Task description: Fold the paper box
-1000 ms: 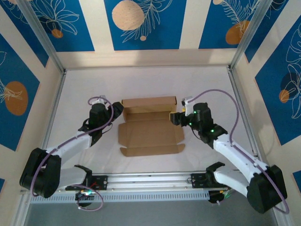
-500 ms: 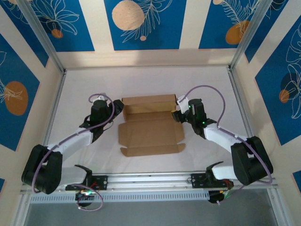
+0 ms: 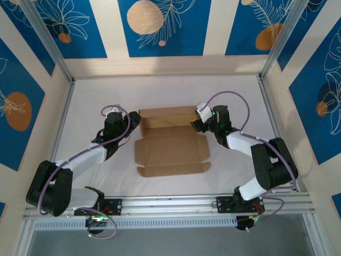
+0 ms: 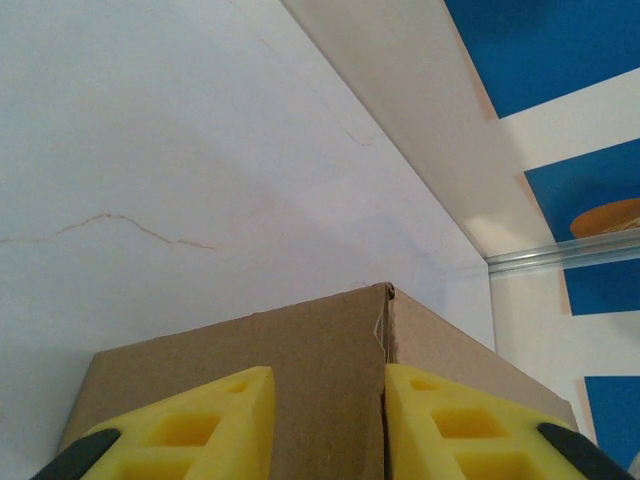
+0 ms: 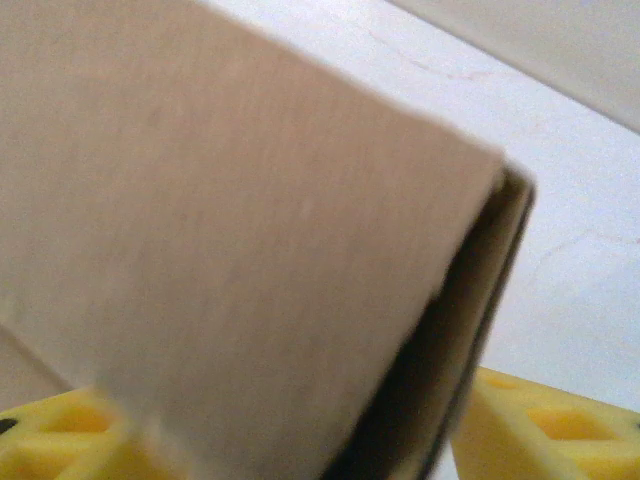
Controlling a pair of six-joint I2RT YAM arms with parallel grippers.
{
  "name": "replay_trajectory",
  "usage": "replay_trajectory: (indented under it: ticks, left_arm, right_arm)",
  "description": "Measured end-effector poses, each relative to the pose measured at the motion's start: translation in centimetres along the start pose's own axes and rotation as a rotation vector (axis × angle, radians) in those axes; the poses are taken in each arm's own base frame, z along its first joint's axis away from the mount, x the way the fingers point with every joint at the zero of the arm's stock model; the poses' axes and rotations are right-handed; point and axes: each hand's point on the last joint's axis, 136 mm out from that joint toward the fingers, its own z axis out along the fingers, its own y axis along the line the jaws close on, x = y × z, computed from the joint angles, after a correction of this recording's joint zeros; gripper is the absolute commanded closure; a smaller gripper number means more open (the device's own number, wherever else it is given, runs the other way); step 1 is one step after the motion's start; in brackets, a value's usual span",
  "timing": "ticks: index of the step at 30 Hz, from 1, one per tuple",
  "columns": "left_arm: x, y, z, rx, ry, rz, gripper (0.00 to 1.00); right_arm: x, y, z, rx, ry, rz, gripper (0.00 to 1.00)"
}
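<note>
Paper box [image 3: 170,152] is lying mid-desk [image 3: 96,101]: brown die-cut cardboard, far wall standing up, near flaps lying flat. Left jaws are sitting narrow at its far-left corner (clamping or just touching, cannot tell). Right jaws are straddling the doubled far-right end, fairly wide, probably bracing both ends for tucking.

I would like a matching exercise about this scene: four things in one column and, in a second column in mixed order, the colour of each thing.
Things:
1. box
2. pads
3. table
4. cable

Colours:
a. white
b. purple
c. brown
d. yellow

Pairs: 1-c, 2-d, 3-a, 4-b
</note>
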Motion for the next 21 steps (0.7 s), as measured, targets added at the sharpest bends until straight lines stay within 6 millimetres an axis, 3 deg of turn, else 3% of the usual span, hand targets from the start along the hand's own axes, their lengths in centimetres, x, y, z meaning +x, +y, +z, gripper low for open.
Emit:
replay_trajectory:
  ticks: [3,5,14,21]
  left_arm:
    - [0.1,-0.1,0.0,0.003,0.003,-0.009,0.68]
    - [0.1,-0.1,0.0,0.005,0.004,-0.015,0.69]
    - [0.3,-0.5,0.4,0.017,0.011,-0.036,0.7]
    - [0.5,-0.6,0.4,0.018,0.013,-0.036,0.71]
  right_arm:
    - [-0.7,-0.6,1.1,0.003,-0.001,-0.008,0.56]
    - [-1.0,-0.9,1.8,0.006,0.005,-0.006,0.57]
    - [-0.9,-0.6,2.3,0.014,0.027,-0.026,0.38]
    - [0.0,-0.4,1.0,0.012,0.057,-0.032,0.38]
